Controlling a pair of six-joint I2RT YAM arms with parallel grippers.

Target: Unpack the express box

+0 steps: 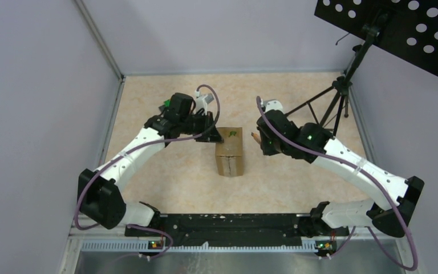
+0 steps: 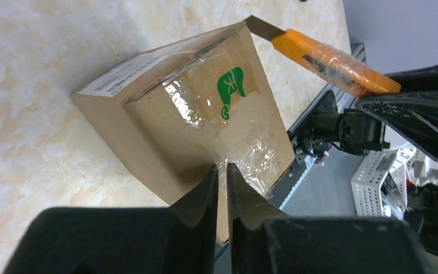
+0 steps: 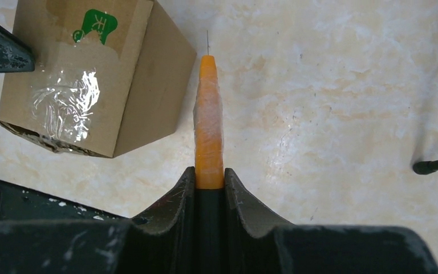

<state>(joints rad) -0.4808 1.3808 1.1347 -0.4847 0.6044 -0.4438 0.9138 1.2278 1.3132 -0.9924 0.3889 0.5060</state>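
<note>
The express box [image 1: 229,151] is a small brown carton standing mid-table, with a green mark and crinkled clear tape on its top [image 2: 188,114] [image 3: 91,74]. My left gripper [image 1: 215,134] [image 2: 221,168] sits at the box's far left top edge. Its jaws are shut to a thin slit right over the crinkled tape, and I cannot tell whether they pinch any of it. My right gripper [image 1: 260,140] [image 3: 210,171] is shut on an orange utility knife [image 3: 208,114] [image 2: 331,60]. Its blade tip [image 2: 262,27] points at the box's far right top corner, just beside it.
A black tripod stand [image 1: 331,105] stands at the back right under a perforated black panel [image 1: 399,28]. Grey walls close in the left, back and right sides. A black rail [image 1: 228,222] runs along the near edge between the arm bases.
</note>
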